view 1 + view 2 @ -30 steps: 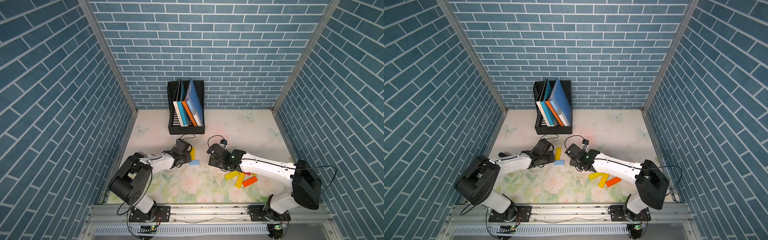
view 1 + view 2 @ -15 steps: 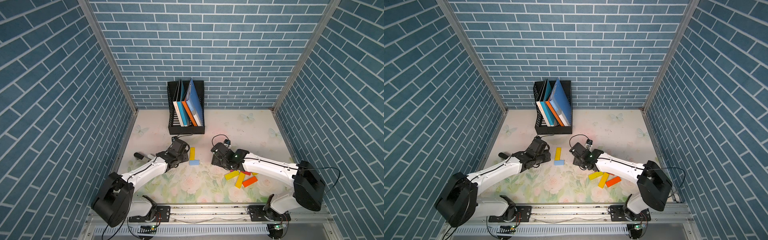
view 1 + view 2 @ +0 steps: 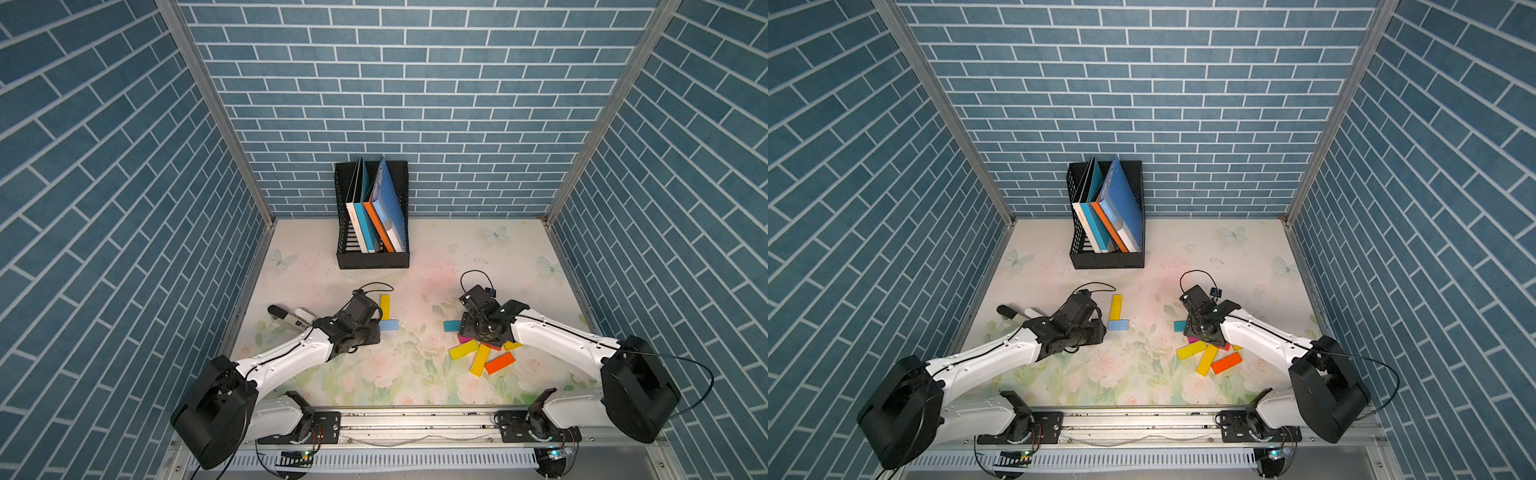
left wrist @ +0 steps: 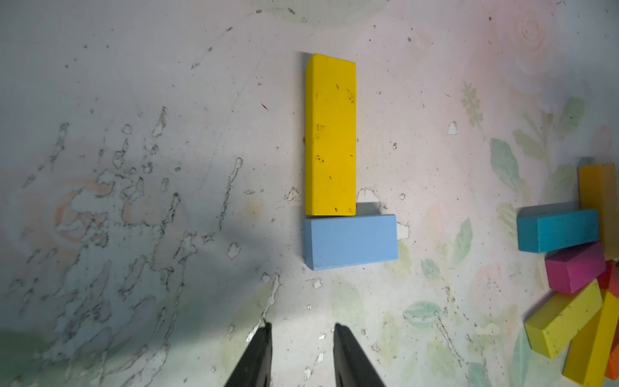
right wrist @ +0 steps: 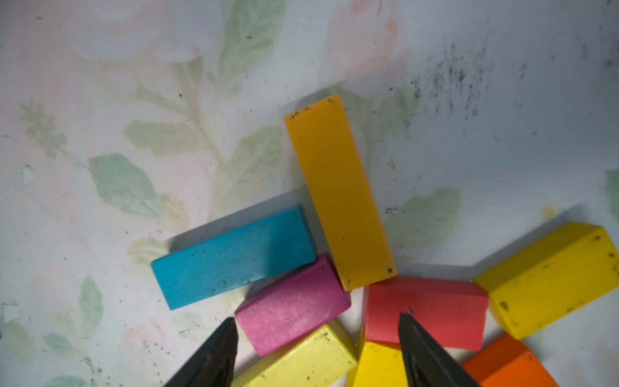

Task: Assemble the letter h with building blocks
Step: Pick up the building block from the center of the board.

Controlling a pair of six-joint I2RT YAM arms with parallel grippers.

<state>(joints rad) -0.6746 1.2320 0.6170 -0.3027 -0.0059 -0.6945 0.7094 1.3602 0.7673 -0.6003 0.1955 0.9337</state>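
Begun letter h: two building blocks laid flat, lower middle of both top views, just left of centre.
Stem piece: long yellow block (image 3: 385,306), lengthwise up the frame.
Cross piece: short light blue block (image 3: 389,325), touching the lower end of the long yellow block, left edges flush, jutting out to the right.
Loose pile: lower right of centre in both top views, well apart from the begun letter h.
Pile, seen from above: teal block (image 3: 451,326) at the pile's left edge; pale yellow block (image 3: 463,348), slanted yellow block (image 3: 481,360) and orange block (image 3: 499,363) fanned along its lower edge.
Pile, right wrist view: magenta block (image 5: 293,305) lying against the teal block; amber long block (image 5: 338,191) with one end meeting the magenta block and the red block (image 5: 425,310).
Left gripper (image 4: 301,330): fingers drawn nearly together, a narrow gap between the tips, nothing held; just short of the short light blue block, not touching.
Right gripper (image 5: 316,317): fingers spread wide, nothing clasped; over the pile, magenta block showing between the tips, one tip over the red block.
Surface: floral table mat (image 3: 415,374).
Background: black file holder (image 3: 372,262) with upright books, upper middle of the mat.
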